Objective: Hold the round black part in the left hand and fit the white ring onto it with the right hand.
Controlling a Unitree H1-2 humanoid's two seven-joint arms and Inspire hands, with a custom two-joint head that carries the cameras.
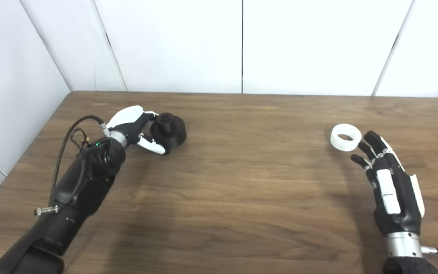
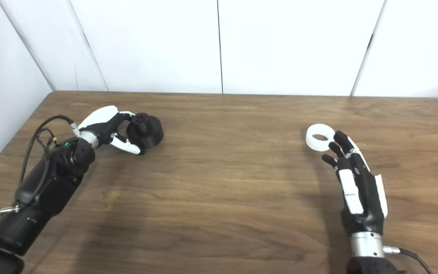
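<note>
The round black part (image 1: 169, 130) stands on the wooden table (image 1: 242, 182) at the left, a short knob on its top. My left hand (image 1: 137, 128) is right beside it on its left, fingers spread around its near and far sides; I cannot tell whether they touch it. The white ring (image 1: 345, 137) lies flat on the table at the right. My right hand (image 1: 388, 182) is open, fingers straight, palm facing left, its fingertips just short of the ring's near right side. The part (image 2: 145, 130) and ring (image 2: 320, 137) also show in the right eye view.
White wall panels (image 1: 242, 45) rise behind the table's far edge and along its left side. A black cable (image 1: 67, 140) loops off my left wrist. Bare wood lies between the two hands.
</note>
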